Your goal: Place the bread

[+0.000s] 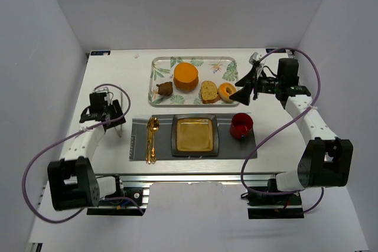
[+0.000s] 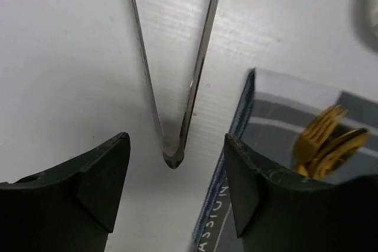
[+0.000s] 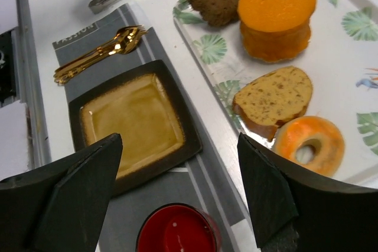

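Observation:
The bread slice [image 1: 209, 91] lies on the leaf-print tray [image 1: 162, 66], between an orange cake [image 1: 185, 77] and a glazed donut [image 1: 227, 92]. In the right wrist view the bread [image 3: 274, 98] is upper right of the jaws. My right gripper [image 1: 243, 87] is open and empty, hovering by the tray's right end; its midpoint [image 3: 180, 187] is over the tray. The square brown plate [image 1: 194, 135] sits on a grey placemat [image 1: 139, 125]; it also shows in the right wrist view [image 3: 133, 122]. My left gripper [image 1: 115, 119] is open above the joined end of metal tongs [image 2: 171, 149], without closing on them.
A red cup [image 1: 241, 126] stands right of the plate. Gold cutlery [image 1: 152, 140] lies on the mat's left side. A brown lump [image 1: 165, 89] sits on the tray's left part. The tongs [image 1: 126, 107] lie left of the mat. White walls surround the table.

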Robot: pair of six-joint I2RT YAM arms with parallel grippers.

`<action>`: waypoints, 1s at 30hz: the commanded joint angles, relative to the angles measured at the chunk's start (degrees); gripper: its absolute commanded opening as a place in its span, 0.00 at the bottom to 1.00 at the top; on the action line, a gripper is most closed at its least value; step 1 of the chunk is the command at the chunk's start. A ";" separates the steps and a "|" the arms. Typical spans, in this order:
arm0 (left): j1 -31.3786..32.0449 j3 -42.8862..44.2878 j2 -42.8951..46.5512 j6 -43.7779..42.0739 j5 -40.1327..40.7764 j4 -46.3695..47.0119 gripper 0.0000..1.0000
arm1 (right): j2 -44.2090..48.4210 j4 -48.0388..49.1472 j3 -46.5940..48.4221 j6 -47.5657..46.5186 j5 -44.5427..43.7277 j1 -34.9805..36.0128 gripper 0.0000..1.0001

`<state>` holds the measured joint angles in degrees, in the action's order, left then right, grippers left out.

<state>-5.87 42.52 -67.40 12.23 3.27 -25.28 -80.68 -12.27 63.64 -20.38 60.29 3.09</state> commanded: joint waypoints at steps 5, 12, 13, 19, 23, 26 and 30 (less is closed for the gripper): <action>-0.28 -1.21 -10.82 -3.97 -0.19 8.39 0.79 | 3.60 1.38 -3.96 0.17 0.79 0.86 0.89; -0.20 2.12 -19.52 -4.93 2.00 14.11 0.78 | 3.17 -0.29 -3.08 -0.71 0.62 0.86 0.89; -0.20 2.56 -21.27 -4.93 2.44 14.46 0.78 | 2.73 -0.47 -2.73 -0.71 0.53 0.95 0.89; -0.37 5.03 -25.76 -5.20 2.45 16.40 0.70 | 1.85 -1.79 -0.62 -1.06 -0.52 0.86 0.89; -0.55 4.32 -25.60 -4.41 2.53 17.80 0.46 | 1.93 -2.49 0.00 -1.50 -1.05 0.86 0.89; -0.55 3.80 -24.02 -3.53 1.57 18.77 0.26 | 2.20 -2.76 0.00 -1.77 -1.32 0.86 0.89; -0.64 6.07 -19.19 -2.13 -5.00 17.90 0.09 | 2.46 -2.76 -0.35 -2.03 -1.84 0.86 0.89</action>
<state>-6.24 46.54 -92.18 8.69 3.51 -8.19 -78.91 -14.06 61.32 -21.45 58.54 3.88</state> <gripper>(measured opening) 0.266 0.893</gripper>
